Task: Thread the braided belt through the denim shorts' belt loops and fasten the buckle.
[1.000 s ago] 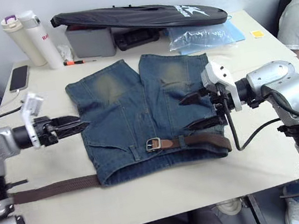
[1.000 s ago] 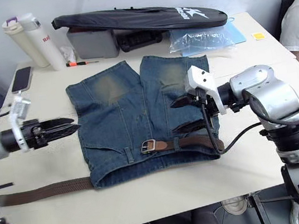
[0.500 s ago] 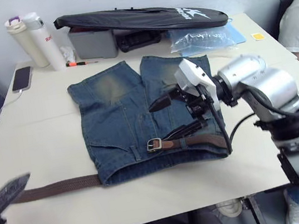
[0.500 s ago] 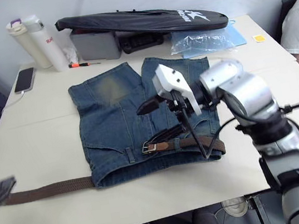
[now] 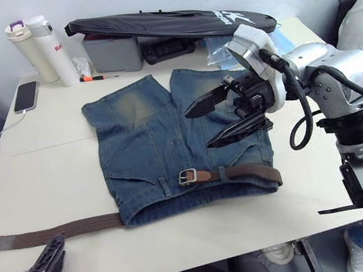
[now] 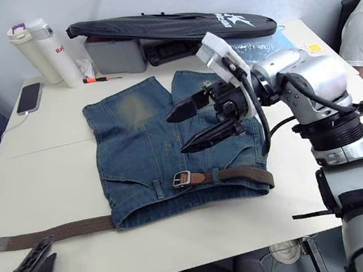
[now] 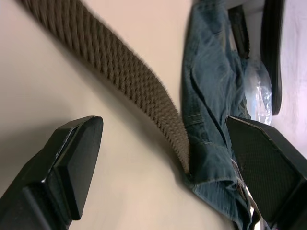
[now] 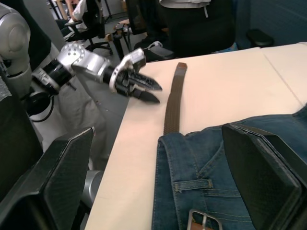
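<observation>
belt (image 5: 59, 230) lies through waist of shorts (image 5: 168, 138), tip free at my left, buckle (image 5: 187, 175) on front | cream table (image 5: 55, 161); phone (image 5: 24, 95), bottles (image 5: 45, 48), black bag (image 5: 164, 22) at far edge | my right gripper (image 5: 223, 117) spread above shorts, left gripper (image 6: 33, 264) spread near table's front edge, both empty

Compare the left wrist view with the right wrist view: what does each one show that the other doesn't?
Left wrist view alone: the clear plastic bag and the black racket bag beyond the denim shorts.

Right wrist view alone: the buckle, the belt's tapered tip, the left end effector open past the table edge, and office chairs behind.

Both: the braided belt running under the shorts' waistband.
</observation>
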Tool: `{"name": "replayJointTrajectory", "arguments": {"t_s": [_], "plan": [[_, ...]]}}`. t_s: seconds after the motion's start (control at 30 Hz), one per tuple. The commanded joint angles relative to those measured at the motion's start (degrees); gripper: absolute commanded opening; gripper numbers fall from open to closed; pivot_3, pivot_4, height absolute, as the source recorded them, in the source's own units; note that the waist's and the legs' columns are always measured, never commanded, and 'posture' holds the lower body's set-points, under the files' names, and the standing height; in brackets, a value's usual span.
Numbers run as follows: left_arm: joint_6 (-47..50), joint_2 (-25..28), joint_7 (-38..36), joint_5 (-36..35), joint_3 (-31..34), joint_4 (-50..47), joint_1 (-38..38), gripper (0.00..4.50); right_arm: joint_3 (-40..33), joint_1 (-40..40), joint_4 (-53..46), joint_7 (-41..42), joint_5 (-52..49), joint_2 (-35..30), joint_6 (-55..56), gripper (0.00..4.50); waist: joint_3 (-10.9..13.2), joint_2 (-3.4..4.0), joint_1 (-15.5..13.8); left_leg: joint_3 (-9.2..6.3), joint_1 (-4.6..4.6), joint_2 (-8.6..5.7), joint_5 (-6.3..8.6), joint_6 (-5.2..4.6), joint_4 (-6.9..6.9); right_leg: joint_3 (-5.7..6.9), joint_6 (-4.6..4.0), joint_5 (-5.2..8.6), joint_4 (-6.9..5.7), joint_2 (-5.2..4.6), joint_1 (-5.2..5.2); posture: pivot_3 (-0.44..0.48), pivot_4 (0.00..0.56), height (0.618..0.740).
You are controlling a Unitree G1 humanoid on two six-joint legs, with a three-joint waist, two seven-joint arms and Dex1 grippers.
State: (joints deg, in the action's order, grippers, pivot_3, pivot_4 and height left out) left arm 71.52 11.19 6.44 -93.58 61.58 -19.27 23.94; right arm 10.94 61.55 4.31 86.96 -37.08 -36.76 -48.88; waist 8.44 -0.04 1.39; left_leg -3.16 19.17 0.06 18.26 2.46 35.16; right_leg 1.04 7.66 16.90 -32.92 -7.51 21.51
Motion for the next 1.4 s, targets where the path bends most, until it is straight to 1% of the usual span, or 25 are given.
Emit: {"name": "replayJointTrajectory", "arguments": {"t_s": [0.03,0.1,0.17,0.27,0.3,0.43,0.57,0.7,0.8,0.83,0.9,0.93,0.97,1.0,1.07,1.1,1.3,1.33,1.4], "plan": [[-7.7,1.1,7.0,-5.7,-4.7,-0.4,0.9,4.49,-1.4,1.0,-1.2,0.2,-0.1,-0.7,0.6,4.50,0.0,0.00,0.0,0.00,0.00,0.00,0.00,0.01,0.00,0.00,0.00,0.00,0.00,0.01,0.00,0.000,0.150,0.740],[-11.5,1.5,10.4,-7.4,-6.7,1.6,-0.8,4.49,-1.7,0.9,-1.8,-1.1,0.1,-0.9,0.3,4.50,0.0,0.24,-0.1,0.00,0.00,-0.04,0.01,0.02,0.00,-0.03,-0.05,0.02,0.02,0.02,0.01,0.000,0.150,0.740],[-16.5,2.0,14.1,-11.4,-8.9,3.5,-2.6,4.49,-1.6,0.8,-2.3,-2.1,0.8,-1.5,0.4,4.50,0.0,0.24,-0.2,0.08,0.00,-0.19,0.00,0.00,0.01,-0.06,-0.04,0.02,0.03,0.06,0.02,0.000,0.150,0.740],[-20.4,3.3,16.4,-13.6,-11.3,4.9,-2.9,4.49,-1.4,0.4,-3.2,-2.4,1.2,-2.5,0.3,4.50,0.0,0.23,-0.7,0.07,0.00,-0.18,-0.01,0.01,0.02,-0.04,-0.04,0.02,0.02,0.08,0.01,0.000,0.150,0.740],[-20.9,4.1,16.1,-13.7,-11.9,5.4,-2.3,4.49,-1.4,0.2,-3.9,-2.4,1.2,-2.9,0.2,4.50,0.0,0.24,-0.9,0.07,0.00,-0.18,-0.01,0.02,0.03,-0.04,-0.04,0.02,0.02,0.09,0.02,0.000,0.150,0.740],[-25.1,5.9,14.5,-17.2,-11.2,10.2,-1.0,4.49,-3.0,0.3,-6.2,-2.8,-0.2,-5.0,-1.7,4.50,0.0,0.27,-1.1,0.19,-0.01,-0.18,-0.02,0.08,0.02,-0.08,-0.06,0.02,0.07,0.11,0.04,0.000,0.150,0.740],[-26.7,8.6,11.1,-15.8,-12.8,14.0,-2.9,4.49,-3.6,-0.1,-6.9,-4.5,0.2,-5.6,-1.7,4.50,-0.1,0.32,-1.1,0.23,-0.01,-0.17,0.00,0.10,0.02,-0.08,-0.19,0.10,0.12,0.15,0.05,0.000,0.150,0.740],[-28.2,9.5,9.7,-15.5,-14.4,15.8,-5.3,4.49,-3.9,-0.1,-7.0,-5.6,0.6,-5.6,-1.3,4.50,-0.1,0.34,-1.2,0.23,-0.02,-0.17,-0.01,0.08,0.03,-0.10,-0.31,0.16,0.13,0.16,0.03,0.000,0.150,0.740],[-30.4,9.2,8.8,-13.4,-15.7,17.4,-8.5,3.70,-4.1,0.0,-7.3,-6.5,0.9,-6.2,-1.4,4.50,-0.1,0.32,-1.4,0.21,-0.02,-0.18,-0.03,0.07,0.03,-0.08,-0.30,0.14,0.11,0.17,0.03,0.000,0.150,0.740],[-31.0,9.0,8.6,-13.1,-15.9,17.7,-9.2,3.28,-4.1,-0.1,-7.3,-6.6,1.1,-6.5,-1.4,4.50,0.0,0.30,-1.4,0.18,0.00,-0.18,-0.03,0.07,0.03,-0.06,-0.28,0.13,0.11,0.18,0.03,0.000,0.150,0.740],[-31.1,9.3,7.0,-11.9,-16.1,18.1,-9.6,2.21,-4.2,-0.3,-7.4,-6.6,1.1,-7.0,-1.3,4.50,0.0,0.21,-1.3,0.18,0.02,-0.18,-0.11,0.21,0.03,-0.06,-0.02,-0.01,0.12,0.19,0.03,0.000,0.150,0.740],[-31.3,9.3,6.4,-11.8,-16.1,18.2,-10.0,1.88,-4.3,-0.2,-7.5,-6.6,1.0,-7.2,-1.5,4.50,0.0,0.16,-1.3,0.18,0.02,-0.18,-0.11,0.22,0.03,-0.07,0.02,-0.04,0.14,0.19,0.03,0.000,0.150,0.740],[-31.5,9.2,6.0,-11.8,-16.1,18.4,-10.2,1.30,-4.3,-0.2,-7.5,-6.5,0.9,-7.3,-1.6,4.50,0.0,0.15,-1.3,0.19,0.03,-0.18,-0.09,0.22,0.02,-0.07,0.09,-0.07,0.19,0.19,0.03,0.000,0.150,0.740],[-31.9,9.2,5.3,-11.4,-16.1,18.4,-10.7,0.97,-4.5,0.0,-7.4,-6.5,0.6,-7.5,-1.9,4.50,0.0,0.16,-1.3,0.21,0.04,-0.18,-0.07,0.22,0.02,-0.08,0.11,-0.08,0.23,0.19,0.03,0.000,0.150,0.740],[-32.3,9.3,3.7,-10.9,-16.1,18.1,-11.5,0.08,-5.2,0.2,-7.5,-6.4,-0.5,-7.8,-2.8,4.50,0.0,0.28,-1.3,0.23,0.04,-0.18,-0.04,0.21,-0.02,-0.08,0.25,-0.16,0.30,0.18,0.03,0.000,0.150,0.740],[-32.5,9.3,3.1,-10.8,-16.1,17.9,-11.9,0.01,-5.7,0.4,-7.6,-6.3,-1.2,-7.8,-3.3,4.50,0.0,0.29,-1.3,0.23,0.04,-0.18,-0.04,0.21,-0.04,-0.08,0.30,-0.18,0.31,0.19,0.03,0.000,0.150,0.740],[-33.8,9.5,-0.6,-9.8,-16.1,14.5,-13.2,0.01,-7.6,1.1,-7.9,-7.0,-4.1,-7.6,-5.9,4.50,0.0,0.17,-1.3,0.22,0.07,-0.14,0.00,0.20,-0.04,-0.05,0.31,-0.19,0.40,0.21,0.01,0.000,0.150,0.740],[-33.7,9.9,-1.9,-8.7,-16.4,13.3,-13.1,0.01,-7.6,1.1,-7.8,-7.1,-4.0,-7.7,-5.9,4.50,0.0,0.17,-1.3,0.23,0.07,-0.14,0.02,0.19,-0.04,-0.05,0.31,-0.19,0.43,0.21,0.01,0.000,0.150,0.740],[-33.2,11.4,-5.3,-4.3,-17.8,10.3,-12.1,0.01,-7.4,0.8,-7.8,-7.1,-3.9,-7.9,-5.7,4.50,0.0,0.17,-1.3,0.26,0.07,-0.14,0.04,0.19,-0.04,-0.06,0.31,-0.19,0.45,0.22,0.01,0.000,0.150,0.740]]}}
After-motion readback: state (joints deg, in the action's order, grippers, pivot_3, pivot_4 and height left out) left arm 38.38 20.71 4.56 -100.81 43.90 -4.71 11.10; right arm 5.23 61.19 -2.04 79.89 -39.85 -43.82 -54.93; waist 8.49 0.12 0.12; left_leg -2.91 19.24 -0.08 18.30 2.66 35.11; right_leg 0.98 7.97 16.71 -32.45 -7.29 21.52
